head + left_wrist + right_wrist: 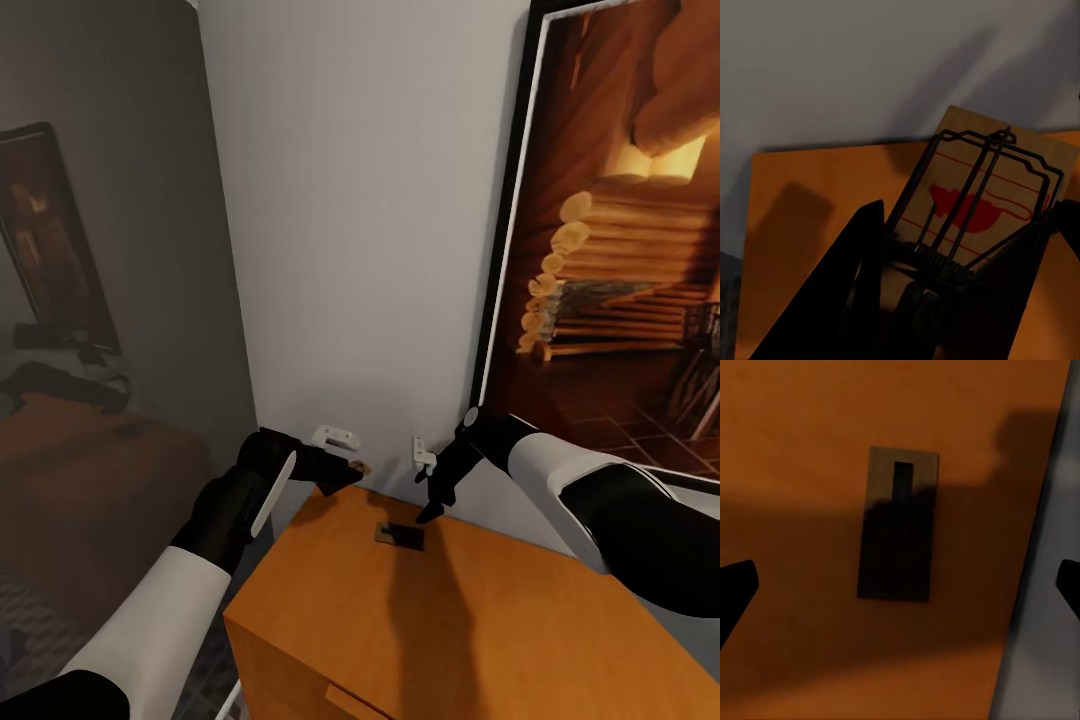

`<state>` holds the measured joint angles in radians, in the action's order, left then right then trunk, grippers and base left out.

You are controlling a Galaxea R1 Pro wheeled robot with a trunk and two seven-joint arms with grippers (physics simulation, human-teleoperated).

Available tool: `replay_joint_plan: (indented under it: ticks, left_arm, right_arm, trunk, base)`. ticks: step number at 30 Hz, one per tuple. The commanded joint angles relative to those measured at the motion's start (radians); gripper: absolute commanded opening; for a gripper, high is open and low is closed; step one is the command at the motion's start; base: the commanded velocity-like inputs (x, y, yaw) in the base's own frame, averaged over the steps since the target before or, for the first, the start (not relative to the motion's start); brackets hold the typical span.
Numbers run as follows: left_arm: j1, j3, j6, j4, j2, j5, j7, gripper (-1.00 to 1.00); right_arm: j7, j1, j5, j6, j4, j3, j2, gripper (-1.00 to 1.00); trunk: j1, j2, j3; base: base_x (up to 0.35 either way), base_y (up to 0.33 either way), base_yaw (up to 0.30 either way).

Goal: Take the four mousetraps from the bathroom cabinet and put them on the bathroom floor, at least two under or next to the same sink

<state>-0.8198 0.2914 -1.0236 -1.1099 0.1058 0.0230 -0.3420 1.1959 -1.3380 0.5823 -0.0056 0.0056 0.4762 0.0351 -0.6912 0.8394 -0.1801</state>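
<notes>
The orange-brown cabinet [480,620] fills the lower middle of the head view, against a white wall. One mousetrap [400,535] lies flat on its top near the back edge; from above it appears as a dark, shadowed rectangle [898,525]. My right gripper [430,508] hangs just above and beside it, open, with its fingertips [736,585] spread wide on either side of the trap. My left gripper [335,472] is at the cabinet's back left corner, shut on a second mousetrap [979,195], a tan board with a red mark and dark wire.
A large framed picture [620,250] leans against the wall behind the cabinet on the right. Two white parts of my grippers sit just above the cabinet top. A brown bed [90,470] with dark clothes lies to the left.
</notes>
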Motion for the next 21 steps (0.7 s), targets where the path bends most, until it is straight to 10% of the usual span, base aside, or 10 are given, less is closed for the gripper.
replay_joint_plan:
  ticks: [1,18,21]
  left_arm:
    - [-0.001,0.000,-0.004,-0.001,0.000,0.003,-0.003,-1.00]
    - [-0.001,0.000,-0.004,-0.001,0.000,0.003,-0.003,-1.00]
    - [-0.001,0.000,-0.004,-0.001,0.000,0.003,-0.003,-1.00]
  right_arm:
    - [0.002,-0.001,0.007,-0.001,0.001,-0.005,0.000,1.00]
    - [-0.001,-0.001,0.002,-0.028,0.001,-0.009,0.000,1.00]
    - [-0.007,-0.001,-0.070,-0.036,0.000,-0.008,0.001,1.00]
  trunk:
    - [-0.004,0.009,-0.005]
    - [-0.035,0.065,-0.030]
    - [-0.035,0.065,-0.030]
  base:
    - [0.000,0.000,0.000]
    - [0.000,0.000,0.000]
    - [0.000,0.000,0.000]
